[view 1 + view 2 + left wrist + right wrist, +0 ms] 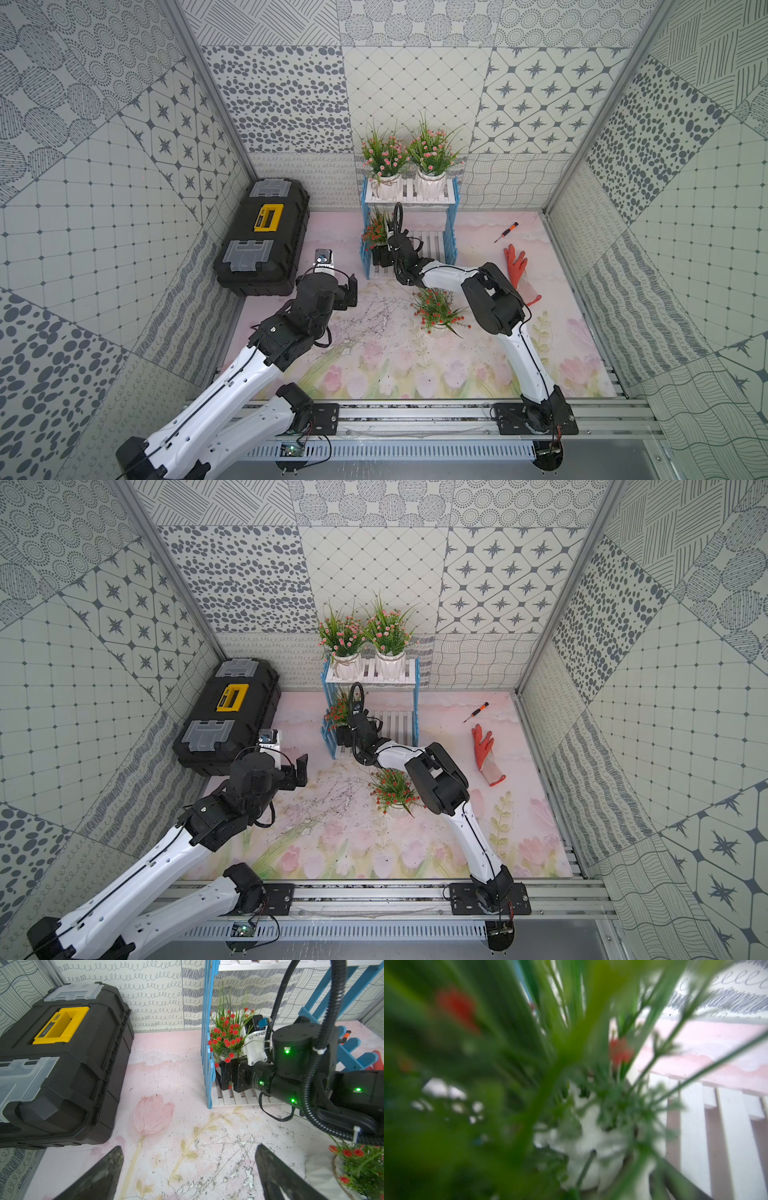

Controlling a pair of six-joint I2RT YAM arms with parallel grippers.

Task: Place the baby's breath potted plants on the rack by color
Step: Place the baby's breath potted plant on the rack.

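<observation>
- Black toolbox with a yellow latch on top and a translucent grey clip at each end; closed, at the left rear of the table, close against the left wall.
- Screwdriver with an orange-and-black handle and a thin shaft; flat at the right rear of the table, lying at a slant.
- Orange glove with a pale cuff; flat, fingers towards the back wall, near the screwdriver but apart from it, well apart from the toolbox.
- Table covered in a pink print of tulips and green stems, scuffed and flaking near the middle.
- Grey-and-white patterned wall panels on three sides.
</observation>
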